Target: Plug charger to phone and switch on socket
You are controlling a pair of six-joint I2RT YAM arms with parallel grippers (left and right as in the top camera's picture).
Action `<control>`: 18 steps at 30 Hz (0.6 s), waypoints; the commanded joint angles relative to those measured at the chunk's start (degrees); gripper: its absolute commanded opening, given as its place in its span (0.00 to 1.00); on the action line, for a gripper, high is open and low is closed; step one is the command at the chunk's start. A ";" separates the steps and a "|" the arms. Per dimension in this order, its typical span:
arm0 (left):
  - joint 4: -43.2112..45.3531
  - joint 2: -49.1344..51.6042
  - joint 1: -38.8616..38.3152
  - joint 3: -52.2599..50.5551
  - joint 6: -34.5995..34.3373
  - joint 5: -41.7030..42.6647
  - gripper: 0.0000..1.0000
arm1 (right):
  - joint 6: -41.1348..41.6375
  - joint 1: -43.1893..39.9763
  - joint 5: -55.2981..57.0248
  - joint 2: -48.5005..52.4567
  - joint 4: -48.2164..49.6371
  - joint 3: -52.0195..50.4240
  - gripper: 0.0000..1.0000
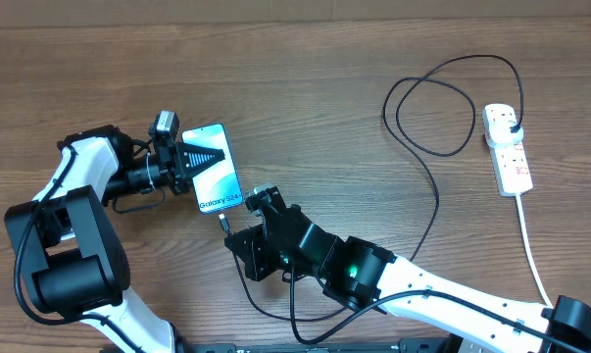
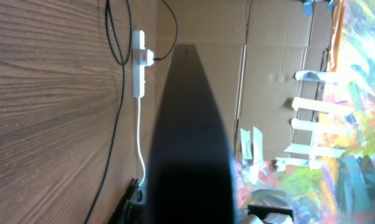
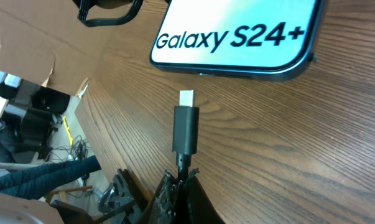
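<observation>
Wood-grain tabletop (image 1: 305,88) fills the scene, with brown cardboard (image 2: 206,25) standing along its far edge. Two arms are at work.

The left arm comes in from the left side and bends back toward the middle, its wrist rolled on its side. The left gripper (image 1: 205,157) reaches across the top half of the phone (image 1: 217,188), with one dark finger lying flat over the lit screen. The other finger is hidden from me, but the jaws are pinching the phone.

The right arm stretches in low from the lower right corner, forearm nearly flat to the table. The right gripper (image 3: 180,190) has its fingers pressed together on the charger (image 3: 186,127) just behind the connector. The black connector sticks straight out ahead of them. Its silver tip points at the phone's bottom edge and sits just short of it, not touching.

I count one phone, held slantwise above the table, left of centre with "Galaxy S24+" showing. One charger cable runs from the gripper, loops once across the right half of the table and ends in a plug head seated in the socket (image 1: 508,149). One socket strip lies at the far right, showing red-marked switches, with one white lead (image 1: 532,250) trailing toward the near edge.
</observation>
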 commanded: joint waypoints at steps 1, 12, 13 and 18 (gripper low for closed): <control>-0.59 -0.66 -0.33 0.02 0.13 2.93 0.04 | 1.16 -0.24 1.51 -1.40 0.46 -0.26 0.04; -0.59 -0.66 -0.90 0.02 1.14 2.93 0.04 | 1.18 -0.24 2.29 -1.18 1.81 -0.26 0.04; -0.61 -0.68 -1.03 0.02 1.14 2.93 0.04 | 1.20 -0.24 2.29 -1.05 1.95 -0.26 0.04; -0.61 -0.68 -1.55 0.02 1.11 2.93 0.04 | 1.18 -0.24 2.25 -0.81 2.01 -0.26 0.04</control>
